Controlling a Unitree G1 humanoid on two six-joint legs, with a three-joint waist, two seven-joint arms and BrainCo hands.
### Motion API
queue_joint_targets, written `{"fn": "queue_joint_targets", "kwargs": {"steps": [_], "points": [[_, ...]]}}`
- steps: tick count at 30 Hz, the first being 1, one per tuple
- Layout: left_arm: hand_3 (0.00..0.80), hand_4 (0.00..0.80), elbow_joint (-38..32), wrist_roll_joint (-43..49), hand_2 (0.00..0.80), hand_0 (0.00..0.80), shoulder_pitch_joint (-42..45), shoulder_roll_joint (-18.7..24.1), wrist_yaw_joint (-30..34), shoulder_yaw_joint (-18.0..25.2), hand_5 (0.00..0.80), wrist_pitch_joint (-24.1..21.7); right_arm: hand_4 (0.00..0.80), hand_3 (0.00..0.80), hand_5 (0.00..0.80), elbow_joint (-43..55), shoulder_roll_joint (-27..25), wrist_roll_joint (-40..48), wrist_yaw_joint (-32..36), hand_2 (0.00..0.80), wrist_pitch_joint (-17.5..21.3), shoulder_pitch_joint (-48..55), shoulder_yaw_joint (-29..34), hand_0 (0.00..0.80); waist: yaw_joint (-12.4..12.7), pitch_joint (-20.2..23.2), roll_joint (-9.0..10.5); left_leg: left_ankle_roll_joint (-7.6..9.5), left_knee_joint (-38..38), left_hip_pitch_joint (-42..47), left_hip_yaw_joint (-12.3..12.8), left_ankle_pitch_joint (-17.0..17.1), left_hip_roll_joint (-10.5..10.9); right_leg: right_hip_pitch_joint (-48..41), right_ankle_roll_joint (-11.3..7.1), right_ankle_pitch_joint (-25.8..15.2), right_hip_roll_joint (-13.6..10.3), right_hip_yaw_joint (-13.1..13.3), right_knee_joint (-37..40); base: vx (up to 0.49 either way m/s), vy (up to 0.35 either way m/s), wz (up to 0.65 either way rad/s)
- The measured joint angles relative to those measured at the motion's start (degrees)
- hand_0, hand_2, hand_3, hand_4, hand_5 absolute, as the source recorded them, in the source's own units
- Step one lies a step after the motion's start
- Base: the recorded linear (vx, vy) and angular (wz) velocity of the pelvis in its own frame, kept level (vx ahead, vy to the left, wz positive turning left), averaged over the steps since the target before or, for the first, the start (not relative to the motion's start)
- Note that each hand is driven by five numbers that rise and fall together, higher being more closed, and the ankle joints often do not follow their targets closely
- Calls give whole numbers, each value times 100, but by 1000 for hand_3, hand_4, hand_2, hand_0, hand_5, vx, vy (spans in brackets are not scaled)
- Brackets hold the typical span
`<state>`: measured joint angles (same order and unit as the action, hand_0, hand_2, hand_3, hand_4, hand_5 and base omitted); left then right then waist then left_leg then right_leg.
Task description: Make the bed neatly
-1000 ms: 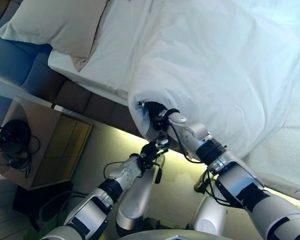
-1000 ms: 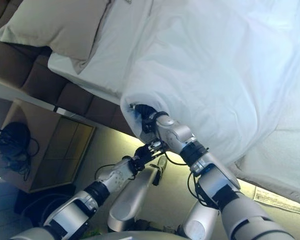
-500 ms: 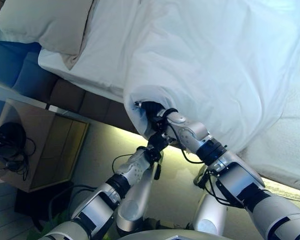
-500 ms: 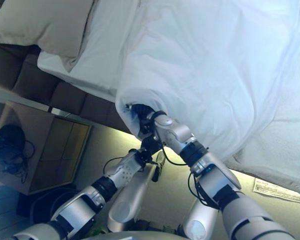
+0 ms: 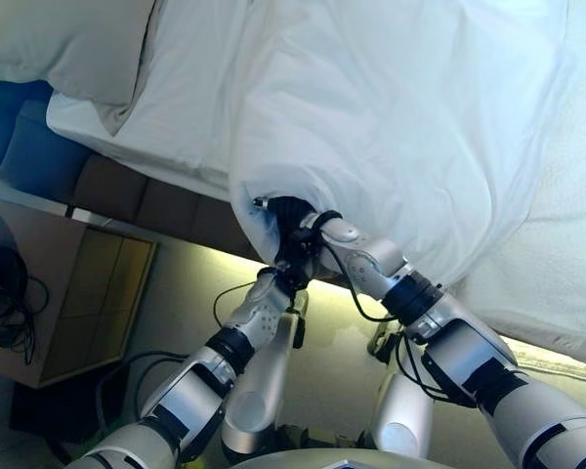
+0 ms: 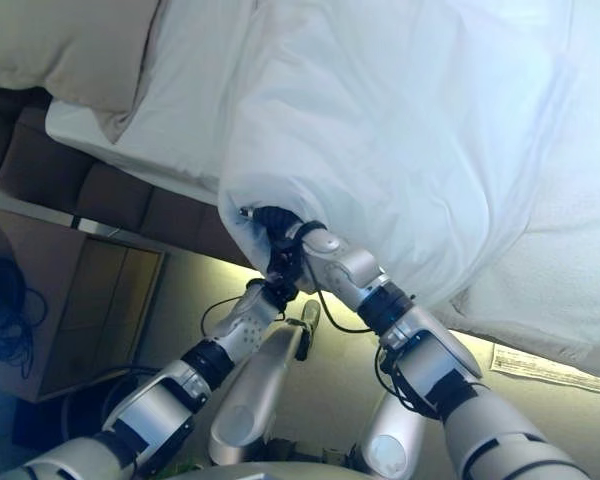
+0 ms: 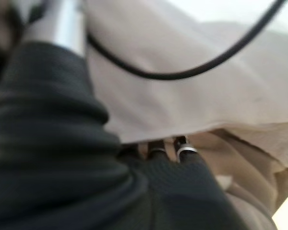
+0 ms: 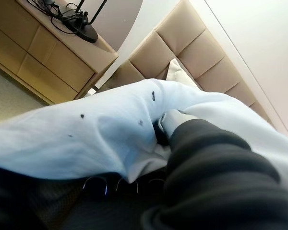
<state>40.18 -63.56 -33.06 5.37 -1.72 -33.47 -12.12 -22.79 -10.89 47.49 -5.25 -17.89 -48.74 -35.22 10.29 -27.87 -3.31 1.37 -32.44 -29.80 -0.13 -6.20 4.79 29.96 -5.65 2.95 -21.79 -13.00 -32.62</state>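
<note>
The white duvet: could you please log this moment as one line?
white duvet: corner bunched at bed edge | right hand: under corner, fingers hidden | left hand: just below it, fingers hidden | beige pillow: at headboard

A fold of white duvet [image 8: 110, 136] drapes across the right hand [image 8: 201, 163], whose dark ribbed cover bulges up from one corner. The cloth hides most of the fingers; only a few silver bands show at its lower edge, so their hold is unclear. Small dark flecks dot the fabric. Past the fold stands a tan padded headboard [image 8: 192, 43] of square panels, with the corner of a pale pillow [image 8: 175, 72] poking up against it. Beside the headboard is a wooden nightstand [image 8: 48, 62] with panelled fronts, and dark cords [image 8: 69, 19] lie tangled on its top.
</note>
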Motion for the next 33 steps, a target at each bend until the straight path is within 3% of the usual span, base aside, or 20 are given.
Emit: {"fn": "queue_joint_targets", "kwargs": {"steps": [11,12,13,14,22,33], "points": [[0,0,25,22,0,0,-3,67,-422,155,0,-152,800,800,800,297,62,46,2,800,8,189,-68,800,-34,1,-3,-33,6,17,49,-5,-75,6,23,-24,73,40,62,3,29,-4],[0,0,26,15,0,0,-1,71,-412,156,0,-202,662,662,662,323,61,38,14,662,6,188,-74,662,-44,1,-3,-32,15,24,69,-5,-88,8,25,-32,85,50,75,-23,32,-11],[0,0,26,-32,0,0,3,73,-387,160,0,-253,273,273,273,353,58,14,63,273,5,187,-84,273,-50,1,-3,-32,31,36,88,-4,-103,8,34,-46,99,65,91,-23,30,-11],[0,0,26,-43,0,0,14,72,-350,197,0,-291,0,0,0,392,49,-30,118,0,5,186,-121,0,-58,1,-4,-33,51,52,111,-2,-117,8,36,-58,117,82,114,-20,29,-14],[0,0,26,-63,0,0,99,93,-286,550,0,-576,0,0,0,735,52,-56,398,0,-131,337,-409,0,-177,12,-23,-48,224,220,220,10,-194,-88,27,-128,232,163,343,-10,29,-10],[0,0,43,-150,0,0,143,269,-278,656,0,-714,0,0,0,969,25,152,453,0,-201,578,-426,0,-326,14,-24,-68,292,219,383,2,-407,-146,91,-418,480,176,820,-50,-13,-13]]}}
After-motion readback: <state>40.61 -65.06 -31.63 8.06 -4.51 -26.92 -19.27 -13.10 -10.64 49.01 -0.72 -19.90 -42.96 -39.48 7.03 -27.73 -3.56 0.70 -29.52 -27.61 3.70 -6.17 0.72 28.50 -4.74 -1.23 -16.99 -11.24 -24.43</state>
